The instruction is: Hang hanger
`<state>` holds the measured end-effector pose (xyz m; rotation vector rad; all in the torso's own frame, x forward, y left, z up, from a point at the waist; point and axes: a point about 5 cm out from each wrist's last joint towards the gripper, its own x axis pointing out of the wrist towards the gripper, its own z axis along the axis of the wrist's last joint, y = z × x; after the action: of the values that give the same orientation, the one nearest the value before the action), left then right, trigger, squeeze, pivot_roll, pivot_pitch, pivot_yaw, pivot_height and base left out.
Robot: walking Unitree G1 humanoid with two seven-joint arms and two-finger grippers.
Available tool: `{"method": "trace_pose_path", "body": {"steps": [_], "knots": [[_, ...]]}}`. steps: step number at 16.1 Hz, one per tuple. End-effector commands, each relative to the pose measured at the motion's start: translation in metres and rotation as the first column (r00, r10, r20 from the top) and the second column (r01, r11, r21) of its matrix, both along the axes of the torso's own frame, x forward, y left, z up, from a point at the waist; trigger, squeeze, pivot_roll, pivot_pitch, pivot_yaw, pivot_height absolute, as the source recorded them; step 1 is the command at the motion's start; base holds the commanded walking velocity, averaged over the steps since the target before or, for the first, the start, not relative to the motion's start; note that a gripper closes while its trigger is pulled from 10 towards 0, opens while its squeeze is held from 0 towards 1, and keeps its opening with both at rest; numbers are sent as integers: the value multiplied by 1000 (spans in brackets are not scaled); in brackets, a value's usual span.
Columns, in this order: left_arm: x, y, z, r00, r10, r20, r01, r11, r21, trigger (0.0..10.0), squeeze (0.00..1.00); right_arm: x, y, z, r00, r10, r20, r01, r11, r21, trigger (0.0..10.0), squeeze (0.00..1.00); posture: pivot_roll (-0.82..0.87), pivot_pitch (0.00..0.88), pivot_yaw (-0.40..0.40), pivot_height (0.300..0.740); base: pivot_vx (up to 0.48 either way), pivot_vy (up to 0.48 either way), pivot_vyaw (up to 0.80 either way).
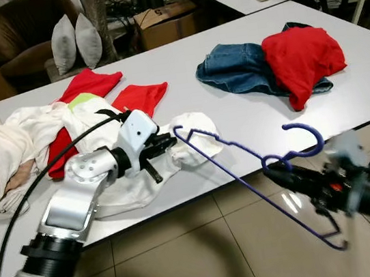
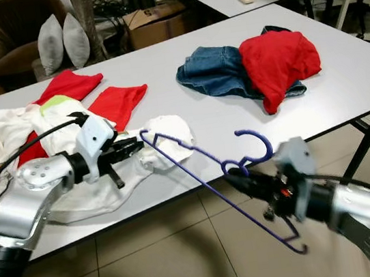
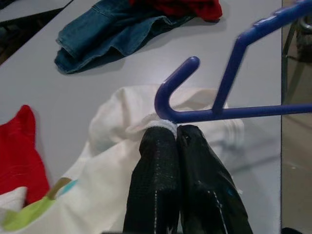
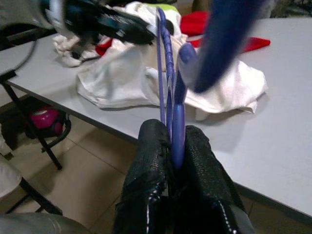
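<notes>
I am holding the thin, light, stiff blue hanger (image 1: pixel 259 176) out past the table (image 1: pixel 252 122) edge, right gripper (image 4: pixel 171 146) pinching its neck under the hook, left gripper (image 3: pixel 175 134) pressed shut on the soft white garment (image 1: pixel 192 141) at its shoulder tip.

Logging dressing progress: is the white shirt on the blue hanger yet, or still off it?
Off it. The blue hanger is bare, its end beside the white shirt, which the left gripper pinches.

Grey table (image 1: pixel 181 63): jeans (image 1: pixel 241 68) under red garment (image 1: pixel 301 57) at right; white shirt (image 1: pixel 142 179), red cloths (image 1: pixel 141 98) at left.
</notes>
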<state>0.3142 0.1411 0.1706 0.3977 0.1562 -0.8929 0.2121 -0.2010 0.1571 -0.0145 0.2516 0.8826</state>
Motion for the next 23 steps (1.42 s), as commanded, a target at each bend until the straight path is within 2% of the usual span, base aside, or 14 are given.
{"method": "trace_pose_path", "body": {"steps": [1, 4, 8, 11, 13, 15, 18, 19, 20, 22, 23], "knots": [[-2, -3, 11, 998, -36, 44, 37, 999, -16, 0, 0, 2, 5, -3, 1000, 9, -17, -10, 1000, -12, 10000, 0, -259, 0, 97, 740, 0, 0, 0], [2, 3, 22, 995, 14, 95, -11, 1000, -29, 0, 0, 7, 6, -7, 999, 26, -35, -27, 999, -26, 10000, 0, -245, 0, 75, 740, 0, 0, 0], [1, 8, 31, 992, 31, 123, -26, 999, -41, 0, 0, 10, 7, -11, 998, 33, -50, -35, 999, -32, 10000, 0, -238, 0, 64, 740, 0, 0, 0], [-7, 1, 33, 988, -71, 134, 77, 996, -41, 0, 0, 15, 9, -14, 998, 33, -57, -35, 999, -33, 10000, 0, -235, 0, 59, 740, 0, 0, 0], [-21, -13, 25, 965, -252, 77, 249, 967, 45, 0, 0, 29, 14, -18, 997, 3, -77, -3, 1000, -2, 10000, 0, -224, 0, 39, 740, 0, 0, 0], [-24, -14, 25, 957, -281, 66, 277, 959, 66, 0, 0, 34, 12, -23, 994, -40, -105, 40, 999, -4, 10000, 0, -224, 0, 39, 740, 0, 0, 0], [-22, -7, 25, 960, -266, 82, 251, 955, 156, 0, 0, 33, 18, -28, 976, -103, -192, 123, 988, 94, 10000, 0, -214, 0, 31, 740, 0, 0, 0], [-20, -5, 27, 962, -251, 108, 229, 957, 179, 0, 0, 25, 25, -33, 962, -98, -254, 143, 976, 166, 10000, 0, -214, 0, 32, 740, 0, 0, 0], [-19, -5, 27, 962, -249, 115, 226, 957, 181, 0, 0, 23, 28, -35, 957, -96, -272, 150, 972, 183, 10000, 0, -214, 0, 32, 740, 0, 0, 0], [-22, -7, 27, 954, -282, 100, 260, 947, 188, 0, 0, 31, 34, -47, 902, -218, -373, 330, 904, 271, 10000, 0, -214, 0, 41, 740, 0, 0, 0], [-22, -7, 25, 954, -287, 93, 265, 945, 193, 0, 0, 36, 40, -45, 887, -233, -399, 379, 861, 340, 10000, 0, -215, 0, 45, 740, 0, 0, 0]]}}
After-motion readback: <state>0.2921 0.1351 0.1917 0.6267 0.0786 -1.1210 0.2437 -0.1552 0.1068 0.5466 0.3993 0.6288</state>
